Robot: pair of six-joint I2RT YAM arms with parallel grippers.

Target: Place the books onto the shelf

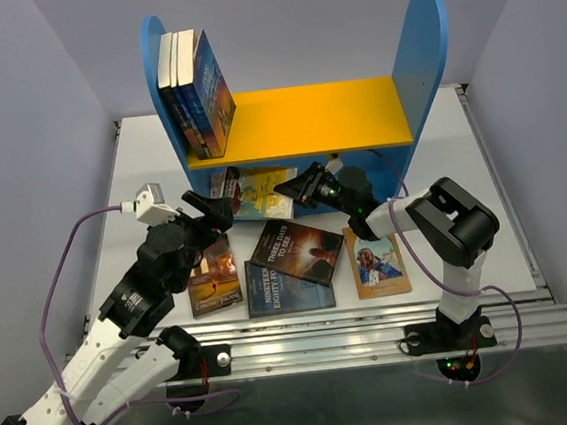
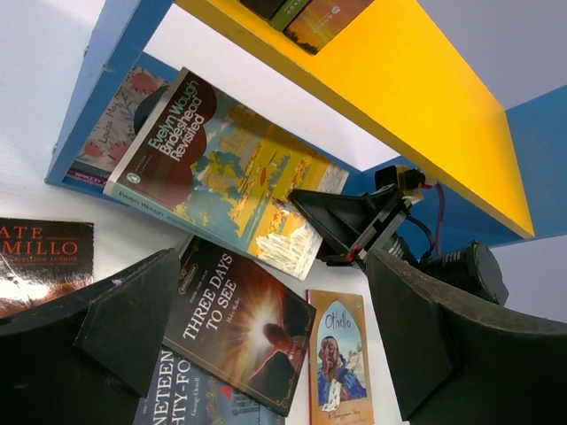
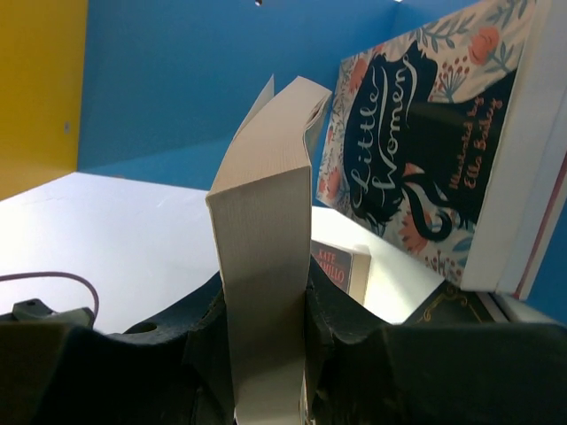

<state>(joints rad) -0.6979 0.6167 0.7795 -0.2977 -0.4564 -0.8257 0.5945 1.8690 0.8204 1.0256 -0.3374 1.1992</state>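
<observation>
My right claw (image 3: 266, 305) is clamped on the page edge of Brideshead Revisited (image 1: 259, 193). The book lies at the mouth of the blue lower compartment of the shelf (image 1: 315, 119), beside Little Women (image 3: 416, 150). My left claw (image 1: 209, 208) hangs wide open over the desk (image 1: 460, 165), where Three Days to See (image 2: 235, 328) and Othello (image 1: 377, 262) lie flat.

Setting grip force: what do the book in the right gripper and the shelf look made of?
Held book: paper, matte cream page edges, top leaves curling, so likely a soft paperback; the right gripper is shut on it. Shelf: rigid flat boards, smooth yellow and blue paint, low sheen; probably wood or MDF, can't tell which.
</observation>
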